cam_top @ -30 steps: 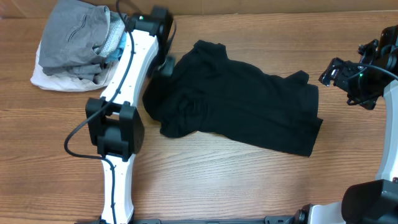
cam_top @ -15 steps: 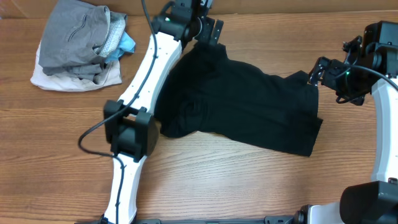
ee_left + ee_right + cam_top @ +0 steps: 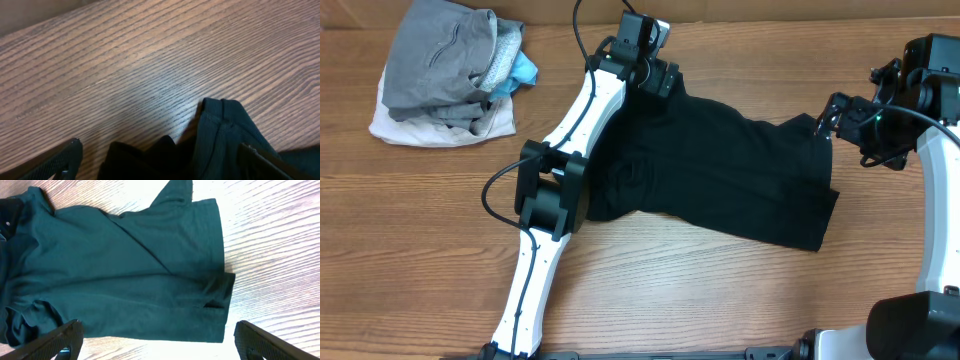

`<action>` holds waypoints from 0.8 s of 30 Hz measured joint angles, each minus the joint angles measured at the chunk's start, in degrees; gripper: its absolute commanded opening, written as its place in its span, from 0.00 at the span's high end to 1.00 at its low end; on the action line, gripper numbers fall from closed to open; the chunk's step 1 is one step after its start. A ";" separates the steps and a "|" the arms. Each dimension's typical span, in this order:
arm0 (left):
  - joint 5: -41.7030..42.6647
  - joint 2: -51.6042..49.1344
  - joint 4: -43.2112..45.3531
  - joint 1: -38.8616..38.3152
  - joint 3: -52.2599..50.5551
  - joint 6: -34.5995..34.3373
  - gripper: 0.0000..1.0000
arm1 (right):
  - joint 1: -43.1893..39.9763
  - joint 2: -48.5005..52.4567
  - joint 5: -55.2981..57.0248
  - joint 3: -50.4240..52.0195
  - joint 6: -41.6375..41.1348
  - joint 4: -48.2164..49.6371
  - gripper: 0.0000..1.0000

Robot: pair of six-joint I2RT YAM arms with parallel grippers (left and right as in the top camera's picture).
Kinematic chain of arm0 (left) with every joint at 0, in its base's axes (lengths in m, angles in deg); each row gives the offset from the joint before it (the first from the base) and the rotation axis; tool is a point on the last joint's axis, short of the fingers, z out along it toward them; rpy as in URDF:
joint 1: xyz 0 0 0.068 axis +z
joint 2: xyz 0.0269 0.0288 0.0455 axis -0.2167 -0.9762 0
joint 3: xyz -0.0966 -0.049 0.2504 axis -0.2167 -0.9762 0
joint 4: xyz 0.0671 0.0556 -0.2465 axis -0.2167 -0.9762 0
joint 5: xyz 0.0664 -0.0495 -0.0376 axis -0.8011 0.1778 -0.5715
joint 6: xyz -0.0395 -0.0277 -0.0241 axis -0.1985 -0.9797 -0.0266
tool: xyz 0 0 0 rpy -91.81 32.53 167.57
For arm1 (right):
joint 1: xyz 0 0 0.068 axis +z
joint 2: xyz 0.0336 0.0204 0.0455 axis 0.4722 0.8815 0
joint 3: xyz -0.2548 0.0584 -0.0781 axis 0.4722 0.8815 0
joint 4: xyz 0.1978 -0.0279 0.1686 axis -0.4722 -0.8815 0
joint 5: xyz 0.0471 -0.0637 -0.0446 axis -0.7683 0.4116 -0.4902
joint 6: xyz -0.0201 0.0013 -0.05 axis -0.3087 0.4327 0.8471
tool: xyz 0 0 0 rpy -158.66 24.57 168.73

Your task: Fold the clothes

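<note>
The clothes [image 3: 740, 170] are one black garment, spread and crumpled in the middle of the wooden table. My left gripper [image 3: 658, 78] hovers open over its far left edge. In the left wrist view a bunched fold of the clothes [image 3: 222, 132] lies between the wide-apart fingertips [image 3: 70, 155] of the left gripper [image 3: 160, 161], and nothing is gripped. My right gripper [image 3: 832, 116] stands open beside the far right corner. In the right wrist view the clothes [image 3: 125, 270] look teal and lie ahead of the right gripper [image 3: 159, 341], apart from its fingers.
A pile of folded grey, white and light-blue garments [image 3: 445, 70] sits at the far left corner. The left arm's elbow [image 3: 550, 190] hangs over the black garment's left edge. The table's far edge runs just behind the left gripper.
The left gripper has opened and swung from the garment's left side to its far edge. The right gripper moved a little left toward the far right corner, then stayed.
</note>
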 measured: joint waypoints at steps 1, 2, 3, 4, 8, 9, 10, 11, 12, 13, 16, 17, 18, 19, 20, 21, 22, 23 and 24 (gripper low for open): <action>0.00 0.00 0.22 0.00 0.00 0.00 0.09 | 0.00 0.00 0.00 0.00 0.02 0.15 0.00; 0.00 0.00 0.63 0.00 0.00 0.02 0.11 | 0.00 0.00 0.02 0.00 0.02 0.42 0.00; 0.02 0.00 1.25 0.00 0.00 0.09 0.16 | 0.00 0.00 0.07 -0.02 0.02 0.55 0.00; 0.07 0.00 1.84 0.00 0.00 0.11 0.21 | 0.00 0.00 0.26 -0.02 0.00 0.72 0.00; 0.20 0.00 2.62 -0.02 0.00 -0.22 0.31 | 0.00 0.00 0.44 0.00 0.02 1.38 0.00; 0.22 0.00 2.49 -0.02 0.00 -0.22 0.30 | 0.00 0.00 0.48 0.00 0.00 1.51 0.00; 0.22 0.00 2.21 -0.07 0.00 -0.22 0.29 | 0.00 0.00 0.50 0.00 0.00 1.51 0.00; 0.20 0.00 1.84 -0.13 0.00 -0.22 0.29 | 0.00 0.00 0.63 0.00 0.00 1.60 0.00; 0.20 0.00 1.46 -0.26 0.00 -0.22 0.29 | 0.00 0.00 0.63 -0.02 -0.02 1.73 0.00; 0.17 0.00 1.42 -0.39 0.00 -0.22 0.31 | 0.00 0.00 0.66 0.00 0.00 1.86 0.00; 0.17 0.00 1.40 -0.68 0.00 -0.20 0.41 | 0.00 0.00 0.66 -0.02 0.00 2.03 0.00; 0.17 0.00 1.29 -0.76 0.00 -0.17 0.49 | 0.00 0.00 0.66 -0.02 0.02 2.03 0.00; 0.17 0.00 1.18 -0.76 0.00 -0.09 0.60 | 0.00 0.00 0.66 0.00 0.00 2.05 0.00; 0.17 0.00 1.16 -0.79 0.00 0.00 0.68 | 0.00 0.00 0.68 0.00 -0.02 2.05 0.00; 0.20 0.00 1.16 -0.79 0.00 -0.02 0.73 | 0.00 0.00 0.66 -0.02 0.02 2.03 0.00; 0.17 0.00 1.14 -0.76 0.00 -0.13 0.77 | 0.00 0.00 0.66 0.00 0.02 2.05 0.00; 0.17 0.00 1.11 -0.76 0.00 -0.20 0.80 | -0.02 0.00 0.66 0.00 0.00 2.03 0.00; 0.17 0.00 1.07 -0.76 0.00 -0.20 0.83 | 0.00 0.00 0.68 0.00 0.00 2.05 0.00; 0.15 0.00 1.07 -0.76 0.00 -0.17 0.88 | 0.00 0.00 0.68 0.00 0.02 2.08 0.00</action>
